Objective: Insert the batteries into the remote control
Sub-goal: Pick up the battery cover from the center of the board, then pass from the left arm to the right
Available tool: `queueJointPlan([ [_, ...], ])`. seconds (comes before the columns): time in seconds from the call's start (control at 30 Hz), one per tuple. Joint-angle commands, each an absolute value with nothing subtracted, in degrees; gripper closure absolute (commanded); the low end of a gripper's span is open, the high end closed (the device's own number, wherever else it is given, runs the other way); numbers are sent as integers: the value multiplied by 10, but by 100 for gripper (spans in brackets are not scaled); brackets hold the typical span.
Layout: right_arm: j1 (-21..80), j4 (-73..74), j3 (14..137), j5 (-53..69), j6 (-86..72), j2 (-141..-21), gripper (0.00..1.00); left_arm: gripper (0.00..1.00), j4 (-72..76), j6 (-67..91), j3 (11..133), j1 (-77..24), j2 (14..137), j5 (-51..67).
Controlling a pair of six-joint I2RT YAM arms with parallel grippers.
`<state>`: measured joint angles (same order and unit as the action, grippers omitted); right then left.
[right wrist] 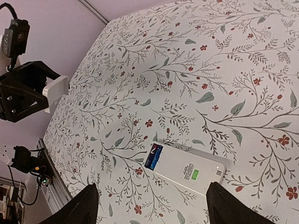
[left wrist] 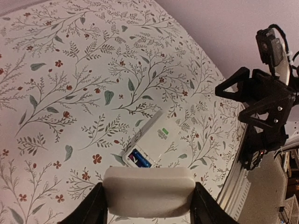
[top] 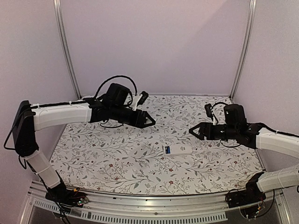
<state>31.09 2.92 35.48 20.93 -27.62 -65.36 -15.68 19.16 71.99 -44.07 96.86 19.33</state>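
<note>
Surface: a table is covered with a pale cloth (top: 103,154) printed with leafy twigs and small red flowers; plain pale walls are seen behind it, and a metal post (top: 65,46) at the back corner.
Left claw: the left claw (top: 149,120) is clenched on a small flat white cover piece (left wrist: 148,191), which is gripped by its two short ends between the black fingers (left wrist: 96,210).
Left claw position: it is held above the cloth, towards the middle of the table and clear of the remote control.
Right claw: the right claw (top: 194,132) is released, its fingers (right wrist: 86,205) are spread wide, and nothing is held between them.
Right claw position: it is held above the cloth on the right side, pointed towards the left claw and well apart from it.
Remote control: the white remote control (top: 177,150) is laid flat on the cloth, back upward, between the two claws and nearer the front edge; neither claw touches it.
Back of remote: a small green label (right wrist: 195,174) is seen on it, and the compartment at the end towards the left arm is uncovered.
Batteries: a blue battery (right wrist: 154,155) is seen lying in that open compartment; a dark strip beside it is too small to be made out.
</note>
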Motion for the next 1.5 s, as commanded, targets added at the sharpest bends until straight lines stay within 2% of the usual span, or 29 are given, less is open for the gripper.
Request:
queueJointPlan([
  [0.0, 377, -25, 391, 81, -203, -651, 20, 51, 62, 406, 644, -444, 922, 211],
  [0.2, 448, -137, 410, 21, -176, -703, 22, 52, 294, 652, 504, -446, 876, 123],
  [0.37, 511, -176, 455, -34, -136, -760, 26, 52, 364, 738, 464, -460, 871, 59],
  [0.53, 552, -179, 503, -79, -113, -807, 30, 50, 381, 763, 458, -474, 867, 20],
  [0.83, 574, -190, 574, -90, -102, -893, 36, 51, 443, 799, 448, -484, 895, 36],
  [1.13, 579, -192, 604, -101, -101, -926, 41, 51, 455, 796, 449, -488, 911, 45],
  [1.33, 578, -188, 620, -115, -98, -939, 48, 52, 471, 802, 454, -490, 921, 53],
  [1.47, 578, -188, 621, -129, -104, -938, 56, 52, 477, 802, 458, -490, 928, 58],
])
